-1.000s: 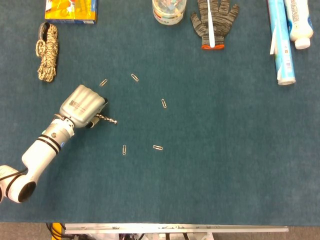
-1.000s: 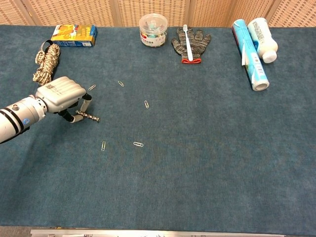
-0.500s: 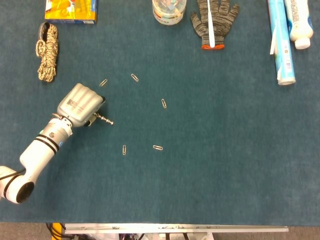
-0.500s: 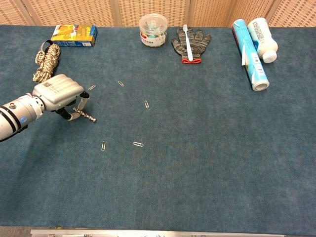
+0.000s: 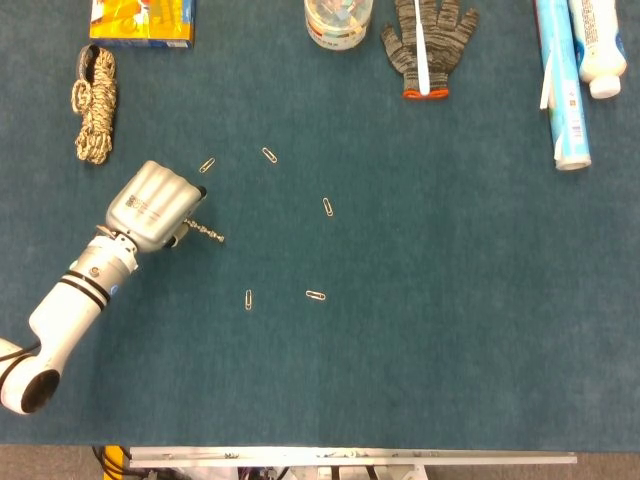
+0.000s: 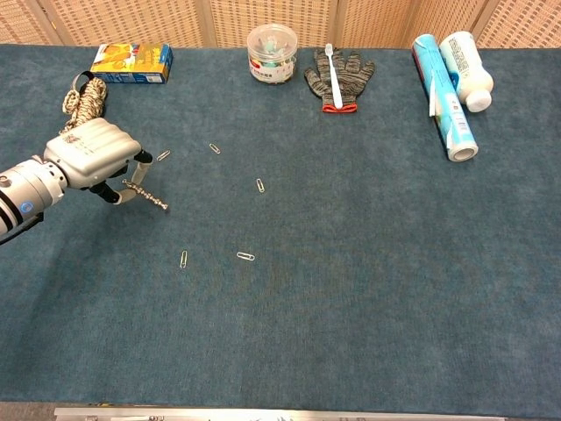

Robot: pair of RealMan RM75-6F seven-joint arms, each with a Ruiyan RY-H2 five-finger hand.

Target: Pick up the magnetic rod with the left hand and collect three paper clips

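Rod [image 5: 205, 233] pinched in left hand [image 5: 152, 206] and lifted; no paper clip [image 5: 248, 299] on it, three to collect.

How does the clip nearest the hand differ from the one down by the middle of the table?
The clip nearest the left hand lies slanted at, just beyond the fingers; the middle clip lies nearly sideways, far from the hand. The first is beside the magnetic rod; the second has only bare cloth around it. Both are small silver paper clips lying flat.
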